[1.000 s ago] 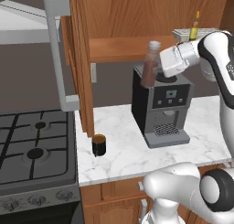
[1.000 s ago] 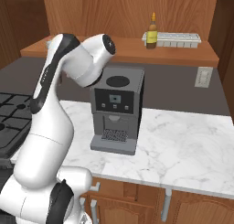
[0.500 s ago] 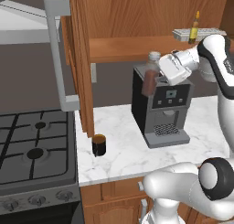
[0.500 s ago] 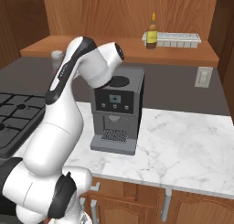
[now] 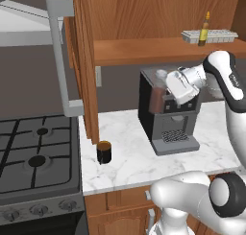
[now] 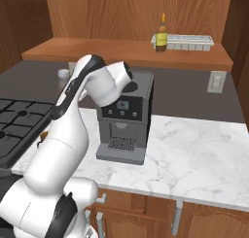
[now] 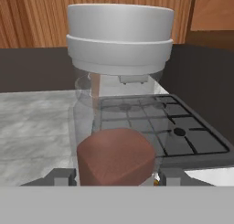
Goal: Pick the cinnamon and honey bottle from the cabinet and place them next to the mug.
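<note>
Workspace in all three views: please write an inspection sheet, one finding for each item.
Surface: white marble counter, mostly bare.
Job's things: cinnamon held in the hand; honey bottle on the cabinet shelf; mug on the counter by the stove.
Clutter: coffee machine; white tray beside the honey bottle.
Hand: hand closed on the cinnamon, in front of the coffee machine.
Cables: nothing seen.
Surroundings: range hood, wall outlet.

Glossy white rounded arm (image 6: 73, 130), dark grey joint rings, bulbous white base in front of the counter, small dark fingertips (image 7: 61, 176)
</note>
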Controlling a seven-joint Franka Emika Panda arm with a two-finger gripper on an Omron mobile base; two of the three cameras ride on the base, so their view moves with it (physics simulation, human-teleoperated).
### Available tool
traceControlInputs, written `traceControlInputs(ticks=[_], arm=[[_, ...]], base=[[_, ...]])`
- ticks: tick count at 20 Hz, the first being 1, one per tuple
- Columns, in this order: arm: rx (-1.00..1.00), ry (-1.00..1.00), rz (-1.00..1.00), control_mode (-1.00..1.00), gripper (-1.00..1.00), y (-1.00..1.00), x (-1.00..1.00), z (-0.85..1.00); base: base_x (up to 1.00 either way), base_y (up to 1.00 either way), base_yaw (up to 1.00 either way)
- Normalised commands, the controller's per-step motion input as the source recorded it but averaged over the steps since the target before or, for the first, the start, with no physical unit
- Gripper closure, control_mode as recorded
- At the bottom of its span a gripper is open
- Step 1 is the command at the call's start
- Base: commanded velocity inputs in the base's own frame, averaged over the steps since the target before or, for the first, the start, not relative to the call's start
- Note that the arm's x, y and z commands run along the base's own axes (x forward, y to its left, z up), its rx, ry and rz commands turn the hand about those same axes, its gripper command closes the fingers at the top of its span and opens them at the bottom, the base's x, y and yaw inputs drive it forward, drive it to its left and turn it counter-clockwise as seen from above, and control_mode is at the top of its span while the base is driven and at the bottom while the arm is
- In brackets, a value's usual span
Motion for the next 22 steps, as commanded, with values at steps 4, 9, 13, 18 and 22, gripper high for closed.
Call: traceControlInputs(ticks=[4,9,13,18,22], arm=[[0.00,0.00,0.00,-1.00,1.00,0.00,-0.03,-0.45],[0.00,0.06,0.00,-1.00,1.00,0.00,0.00,-0.42],[0.00,0.09,0.00,-1.00,1.00,0.02,0.00,-0.40],[0.00,0.12,0.00,-1.00,1.00,0.05,0.00,-0.38],[0.00,0.13,0.00,-1.00,1.00,0.11,0.00,-0.29]], base=[[0.00,0.00,0.00],[0.00,0.00,0.00],[0.00,0.00,0.00],[0.00,0.00,0.00],[0.00,0.00,0.00]])
